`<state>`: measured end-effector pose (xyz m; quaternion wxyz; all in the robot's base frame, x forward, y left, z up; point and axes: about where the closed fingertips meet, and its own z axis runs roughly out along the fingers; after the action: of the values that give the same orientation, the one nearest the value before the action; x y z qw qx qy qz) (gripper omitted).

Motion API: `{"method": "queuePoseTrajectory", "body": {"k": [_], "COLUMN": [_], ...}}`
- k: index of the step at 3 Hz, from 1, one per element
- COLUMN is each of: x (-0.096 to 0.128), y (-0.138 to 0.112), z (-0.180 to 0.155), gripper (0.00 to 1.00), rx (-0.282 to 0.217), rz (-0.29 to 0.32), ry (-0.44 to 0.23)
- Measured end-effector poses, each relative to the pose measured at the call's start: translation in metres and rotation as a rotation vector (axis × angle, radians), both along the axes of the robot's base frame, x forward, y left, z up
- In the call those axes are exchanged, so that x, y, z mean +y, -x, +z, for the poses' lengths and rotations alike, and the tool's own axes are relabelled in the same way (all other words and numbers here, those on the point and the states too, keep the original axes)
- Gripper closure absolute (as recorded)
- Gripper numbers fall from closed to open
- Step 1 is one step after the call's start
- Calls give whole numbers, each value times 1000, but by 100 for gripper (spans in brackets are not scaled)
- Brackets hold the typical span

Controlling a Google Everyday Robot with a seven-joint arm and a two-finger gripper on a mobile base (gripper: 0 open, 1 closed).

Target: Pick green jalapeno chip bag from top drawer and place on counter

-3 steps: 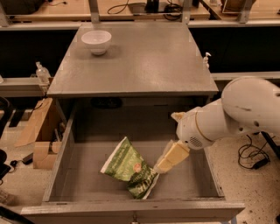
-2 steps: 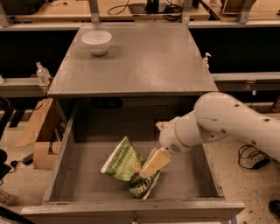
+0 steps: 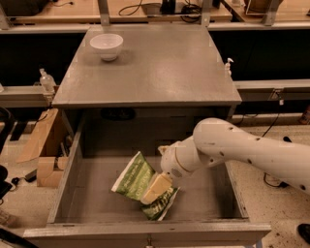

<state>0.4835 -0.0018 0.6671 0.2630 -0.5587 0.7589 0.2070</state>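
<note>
The green jalapeno chip bag [image 3: 133, 178] lies crinkled on the flat bottom of the open grey top drawer [image 3: 68, 172], near its middle front. My white arm reaches in from the right. My gripper [image 3: 154, 189], with tan fingers, is down on the right part of the bag, overlapping it. The grey counter [image 3: 160, 63] is the cabinet top above the drawer.
A white bowl [image 3: 106, 46] stands at the counter's back left. Cardboard boxes [image 3: 41, 145] sit on the floor left of the cabinet. Tan wooden benches with cables [image 3: 145, 7] run along the back. A small bottle [image 3: 46, 80] stands at left.
My arm and gripper have moved left across the drawer and down onto the chip bag. The bag has not visibly moved.
</note>
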Motion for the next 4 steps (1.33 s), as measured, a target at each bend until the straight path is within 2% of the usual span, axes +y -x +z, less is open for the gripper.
{"method": "queuePoseTrajectory", "body": {"k": [1,2,3,4], "x": [12,23,24,25], "y": [21,43,44,45], "z": [-13,-18,-18,-18], "gripper": [0,16,47,70], "rx": [17,17,18,18], "rz": [8,32,36,39], "ry": [4,12,13,14]}}
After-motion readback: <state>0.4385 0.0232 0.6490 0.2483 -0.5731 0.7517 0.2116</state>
